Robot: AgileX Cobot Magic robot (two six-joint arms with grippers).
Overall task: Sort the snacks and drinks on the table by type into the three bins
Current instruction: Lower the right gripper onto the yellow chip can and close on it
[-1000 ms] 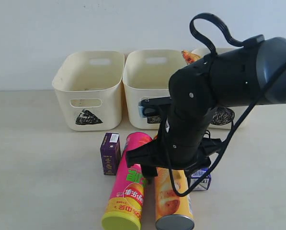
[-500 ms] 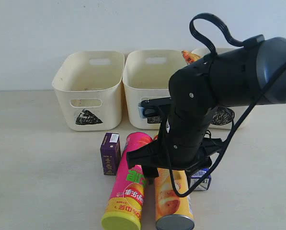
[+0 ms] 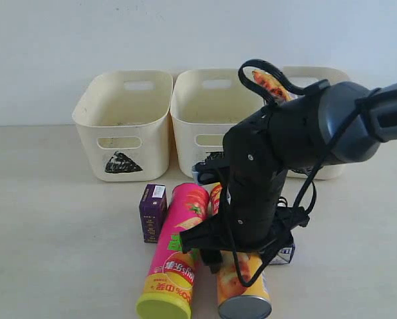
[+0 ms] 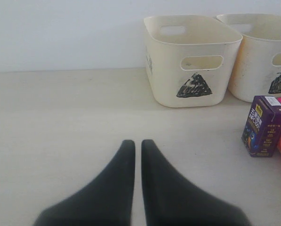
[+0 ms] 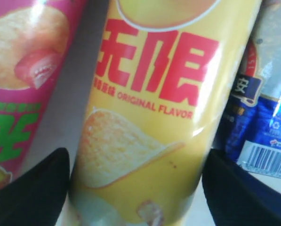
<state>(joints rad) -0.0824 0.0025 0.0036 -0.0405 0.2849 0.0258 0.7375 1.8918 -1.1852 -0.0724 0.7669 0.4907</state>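
Orange-yellow chip tube [image 5: 145, 108] lies right between the right gripper's [image 5: 136, 187] wide-spread fingers [image 5: 32, 190], nothing gripped yet. Pink tube [image 5: 22, 70] sits just outside one finger, blue carton [image 5: 258, 117] outside the other. Looks like the grasp: squeeze, lift, head for the bins [image 3: 122, 126]. Left gripper [image 4: 137, 155] is nearly closed, empty.

pink tube [image 3: 181, 232], yellow-green lid [image 3: 162, 307] | yellow tube [image 5: 149, 117], red lettering [image 5: 154, 66] | purple carton [image 4: 262, 126] | cream bin [image 4: 166, 80], black triangle [image 4: 194, 86]
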